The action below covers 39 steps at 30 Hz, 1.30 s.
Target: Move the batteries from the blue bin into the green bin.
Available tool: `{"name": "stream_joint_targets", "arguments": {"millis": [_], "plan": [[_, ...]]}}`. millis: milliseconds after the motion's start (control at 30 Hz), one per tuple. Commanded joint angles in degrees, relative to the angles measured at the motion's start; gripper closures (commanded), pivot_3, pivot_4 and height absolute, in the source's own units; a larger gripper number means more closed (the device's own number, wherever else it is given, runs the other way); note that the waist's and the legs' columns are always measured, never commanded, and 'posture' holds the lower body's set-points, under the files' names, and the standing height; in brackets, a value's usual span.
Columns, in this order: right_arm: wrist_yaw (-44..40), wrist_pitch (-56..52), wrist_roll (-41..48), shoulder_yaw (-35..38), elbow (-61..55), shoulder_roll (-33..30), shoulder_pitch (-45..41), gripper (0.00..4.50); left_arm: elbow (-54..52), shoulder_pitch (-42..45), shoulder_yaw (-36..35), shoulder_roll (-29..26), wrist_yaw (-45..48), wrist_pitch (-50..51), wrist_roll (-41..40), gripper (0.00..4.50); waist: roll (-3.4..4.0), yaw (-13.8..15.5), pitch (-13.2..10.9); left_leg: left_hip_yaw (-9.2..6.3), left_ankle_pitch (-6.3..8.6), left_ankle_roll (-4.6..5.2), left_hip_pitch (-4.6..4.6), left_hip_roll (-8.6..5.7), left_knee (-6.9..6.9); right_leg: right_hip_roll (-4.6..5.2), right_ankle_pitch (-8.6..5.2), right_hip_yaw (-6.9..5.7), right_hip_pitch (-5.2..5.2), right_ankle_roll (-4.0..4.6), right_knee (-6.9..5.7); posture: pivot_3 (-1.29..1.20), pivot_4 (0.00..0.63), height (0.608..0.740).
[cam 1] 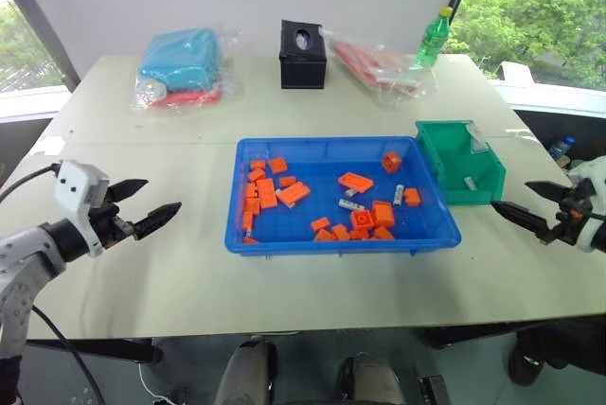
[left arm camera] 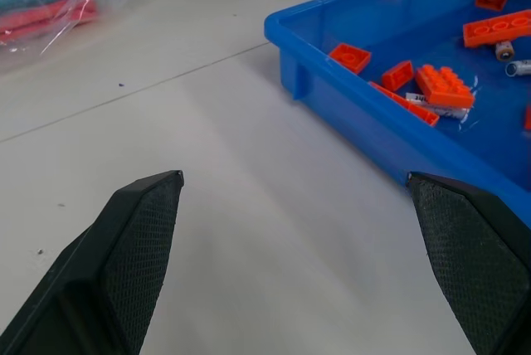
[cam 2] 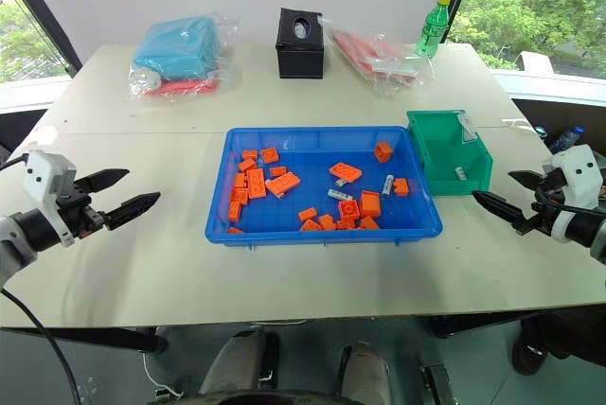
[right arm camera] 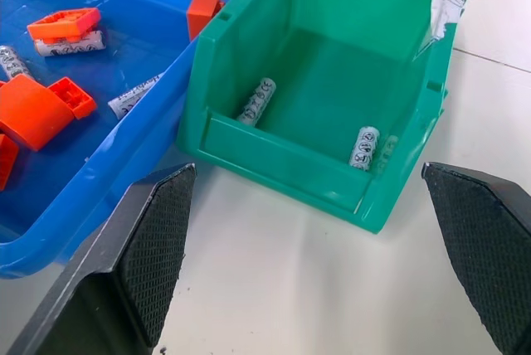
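My right hand [cam 1: 526, 204]: spread, empty, just outside the green bin [right arm camera: 332, 81], which holds two batteries [right arm camera: 363, 148]. My left hand [cam 1: 142, 204]: spread, empty. Blue bin [cam 1: 284, 240] between them holds the remainder.

Batteries [right arm camera: 258, 100] lie in green bin [right arm camera: 390, 56], blue bin [cam 1: 284, 239].

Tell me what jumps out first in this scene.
The blue bin at the table's centre, strewn with orange blocks and a few batteries. The green bin touches its right end, two batteries already inside. Both grippers, left and right, hang open at the sides.
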<state>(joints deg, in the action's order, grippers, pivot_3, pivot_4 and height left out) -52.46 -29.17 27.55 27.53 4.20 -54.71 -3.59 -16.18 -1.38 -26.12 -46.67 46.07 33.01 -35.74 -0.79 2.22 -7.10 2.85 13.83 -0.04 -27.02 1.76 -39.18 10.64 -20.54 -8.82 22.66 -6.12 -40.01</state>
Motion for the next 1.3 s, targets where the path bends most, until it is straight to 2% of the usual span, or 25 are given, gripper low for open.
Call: {"name": "stream_joint_targets", "arguments": {"millis": [33, 133, 300, 433, 567, 667, 767, 933, 1000, 1133, 1300], "plan": [[-0.58, -2.22, 1.72, -0.60, -2.84, -1.64, -3.97, 0.03, -3.70, 0.79, -0.88, -0.22, -0.58, -0.47, -0.69, 0.00, 0.02, -0.07, -0.01, 0.02, 0.00, 0.00, 0.01, 0.00, 0.00, 0.00, 0.04, 0.00, 0.00, -0.03, 0.00, 0.00, 0.150, 0.630], [-0.93, -4.08, 2.14, -2.62, -4.26, -1.97, -7.32, 0.03, -5.92, 0.28, -0.89, -0.69, -0.11, 0.41, -1.42, 0.00, 0.00, -0.09, -0.01, 0.10, 0.00, 0.00, 0.03, 0.07, -0.01, 0.01, 0.12, 0.00, 0.05, -0.13, 0.00, 0.00, 0.150, 0.630], [0.11, -11.01, 4.04, -13.50, -9.12, 1.84, -22.86, 0.03, -9.28, 0.55, -1.50, -3.58, 3.51, 3.37, -5.26, 0.00, 0.09, -0.99, -0.19, 0.13, -0.01, -0.01, 0.06, 0.15, 0.02, 0.01, 0.17, 0.00, 0.22, -0.12, -0.03, 0.00, 0.150, 0.630], [-5.60, -7.80, 3.00, -23.39, -10.36, 7.00, -30.99, 0.03, -9.56, 1.30, -0.74, -5.31, 5.27, 4.32, -6.37, 0.00, -0.14, -1.53, -0.09, 0.10, -0.01, -0.02, 0.06, 0.16, 0.04, 0.00, 0.20, -0.02, 0.27, -0.10, -0.06, 0.00, 0.150, 0.630], [-15.13, 1.53, -4.96, -35.46, 2.39, 12.75, -43.66, 0.03, -9.00, 3.50, 0.77, -6.47, 6.27, 4.65, -6.43, 0.00, -0.13, -1.62, -0.11, 0.28, -0.02, -0.01, -0.29, 0.13, -0.01, -0.03, 0.57, -0.09, 0.72, -0.09, -0.08, 0.00, 0.150, 0.630], [-23.27, 9.91, -11.60, -42.98, 17.43, 17.43, -53.45, 0.03, -9.44, 4.45, 1.31, -6.92, 6.81, 5.27, -7.05, 0.00, -0.13, -1.77, -0.13, 0.39, -0.05, -0.03, -0.29, 0.13, -0.04, -0.05, 0.71, -0.11, 0.77, -0.14, -0.12, 0.00, 0.150, 0.630], [-26.70, 19.27, -18.42, -47.73, 35.19, 23.63, -61.96, 0.03, -11.10, 4.26, 1.45, -6.67, 6.33, 6.04, -7.70, 0.00, -0.21, -1.97, -0.08, 0.41, -0.09, -0.08, -0.26, 0.17, -0.04, -0.14, 0.78, -0.11, 0.83, -0.11, -0.19, 0.00, 0.150, 0.630], [-26.31, 36.42, -28.00, -51.68, 54.93, 31.97, -69.24, 0.03, -15.70, 1.67, -0.20, -6.41, 5.19, 7.63, -9.56, 0.00, -0.31, -2.16, -0.05, 0.44, -0.25, -0.20, -0.35, 0.18, -0.01, -0.15, 0.99, -0.08, 1.04, -0.28, -0.49, 0.00, 0.150, 0.630], [-22.83, 42.14, -31.96, -52.96, 60.13, 34.73, -71.05, 0.03, -17.38, 0.65, -1.35, -6.45, 4.20, 8.40, -10.43, 0.00, -0.39, -2.47, -0.05, 0.50, -0.31, -0.24, -0.38, 0.17, -0.03, -0.10, 1.01, -0.02, 1.17, -0.31, -0.75, 0.00, 0.150, 0.630], [-14.40, 50.94, -38.77, -54.53, 65.73, 37.86, -72.46, 0.03, -20.45, -1.79, -4.44, -6.09, 1.94, 9.97, -12.29, 0.00, -0.48, -2.98, -0.04, 0.57, -0.34, -0.47, -0.41, 0.19, -0.10, -0.02, 0.99, 0.02, 1.51, -0.29, -1.23, 0.00, 0.150, 0.630], [-8.52, 57.63, -40.60, -52.17, 66.30, 40.14, -70.34, 0.03, -23.60, -4.75, -7.59, -5.57, -0.76, 11.47, -14.45, 0.00, -0.51, -3.19, -0.02, 0.65, -0.34, -0.49, -0.44, 0.28, -0.10, -0.06, 0.95, 0.11, 1.69, -0.22, -1.33, 0.00, 0.150, 0.630]]}}
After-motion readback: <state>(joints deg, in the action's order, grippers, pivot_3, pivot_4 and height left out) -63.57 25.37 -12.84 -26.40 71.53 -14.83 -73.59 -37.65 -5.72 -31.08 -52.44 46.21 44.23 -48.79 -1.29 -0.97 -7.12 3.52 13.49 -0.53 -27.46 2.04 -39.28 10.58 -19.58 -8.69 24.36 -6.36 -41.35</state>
